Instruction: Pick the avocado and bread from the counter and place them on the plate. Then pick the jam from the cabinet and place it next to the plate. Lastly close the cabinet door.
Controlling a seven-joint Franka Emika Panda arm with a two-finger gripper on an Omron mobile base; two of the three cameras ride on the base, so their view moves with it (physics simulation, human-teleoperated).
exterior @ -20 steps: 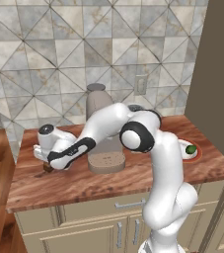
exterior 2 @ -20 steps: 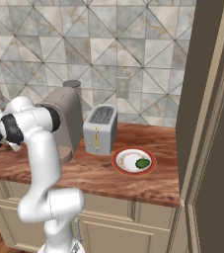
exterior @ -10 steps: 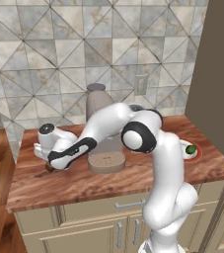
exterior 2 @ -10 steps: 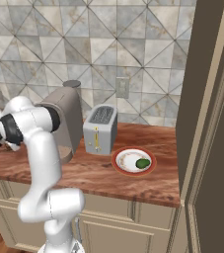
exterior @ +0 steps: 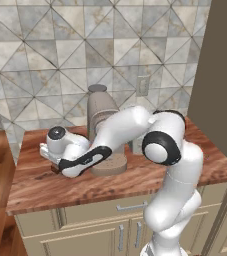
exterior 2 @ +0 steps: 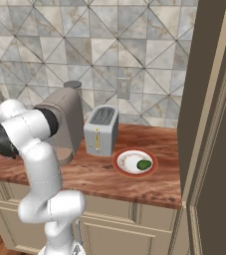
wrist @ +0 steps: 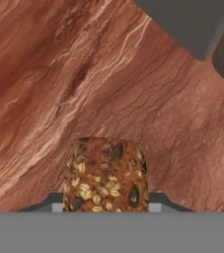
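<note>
Tool [wrist: 106, 207] has clamped onto the seeded bread [wrist: 106, 175] at the desk's [exterior: 135, 180] left end, avocado [exterior 2: 144, 164] already on the plate [exterior 2: 127, 169]; bread transfer, jam and cabinet door remain.

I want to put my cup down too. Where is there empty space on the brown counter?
Bare wood lies along the reddish-brown wood-grain counter's front edge, and right of the orange-rimmed white plate. It is crowded behind, where the grey coffee machine and silver toaster stand.
</note>
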